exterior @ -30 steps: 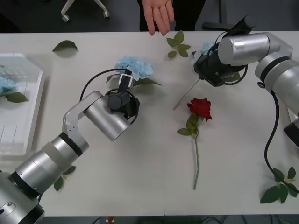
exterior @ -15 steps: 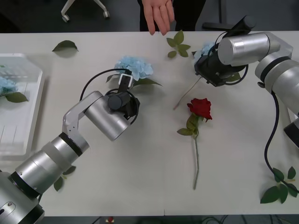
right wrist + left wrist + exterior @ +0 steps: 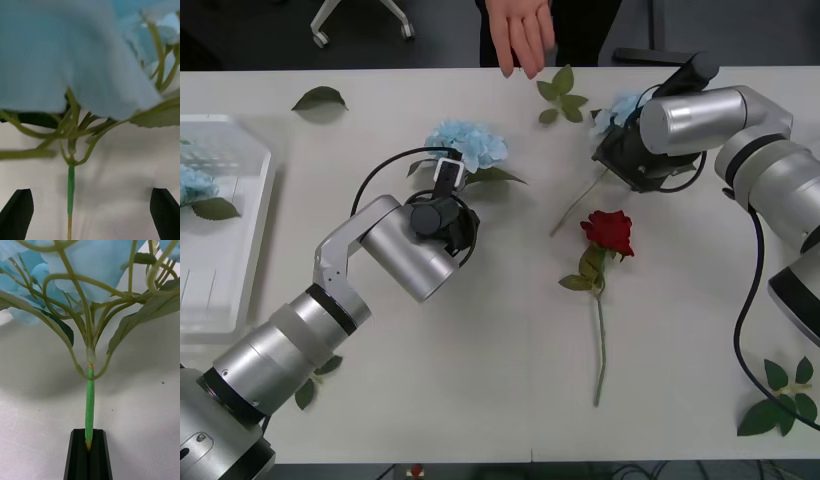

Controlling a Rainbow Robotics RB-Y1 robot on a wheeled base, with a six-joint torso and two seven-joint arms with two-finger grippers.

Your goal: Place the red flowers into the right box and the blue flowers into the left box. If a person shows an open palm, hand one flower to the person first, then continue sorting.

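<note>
Looks like an office or a robotics lab to me. There's a big plain white desk [image 3: 480,400] sitting on dark grey carpet-type floor [image 3: 240,35], plus the white star-shaped wheeled base of a swivel chair [image 3: 360,18] behind it. Two chunky silver metal robot arms [image 3: 380,255] reaching over the desk pretty much give away the lab part.

left hand [image 3: 88,453]: fingers closed | right hand [image 3: 90,213]: fingers spread apart

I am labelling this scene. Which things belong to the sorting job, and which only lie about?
Job: blue flowers, red flower, left box, person's hand, left end effector, right end effector.
Lying about: leaf sprigs.
</note>
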